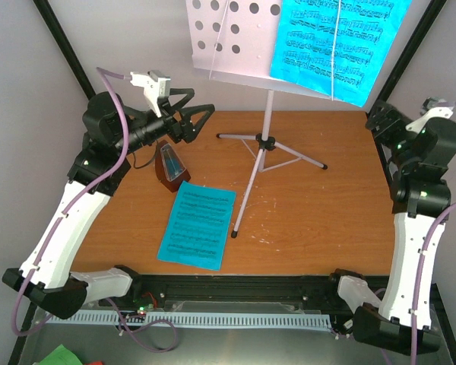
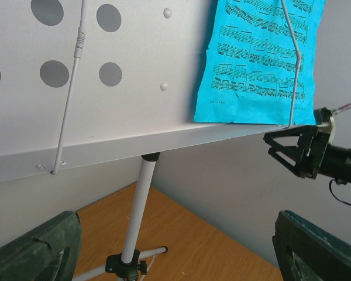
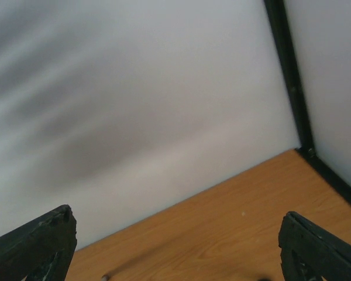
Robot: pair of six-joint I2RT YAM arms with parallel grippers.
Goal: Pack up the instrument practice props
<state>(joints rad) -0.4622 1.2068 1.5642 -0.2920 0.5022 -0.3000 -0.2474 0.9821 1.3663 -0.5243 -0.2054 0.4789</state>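
The pale silver music stand stands on its tripod at the back middle of the table, and its perforated desk holds a cyan sheet-music page under a wire retainer. A second cyan page lies flat at the front centre. The red-brown pyramid metronome stands at the back left. My left gripper is open and empty, raised above the metronome and facing the stand's desk and the page on it. My right gripper is open and empty at the back right, and it also shows in the left wrist view.
Grey walls with black frame posts close in the wooden table. The stand's legs spread across the back centre. A slotted cable tray runs along the near edge. The right wrist view shows only the wall and table corner.
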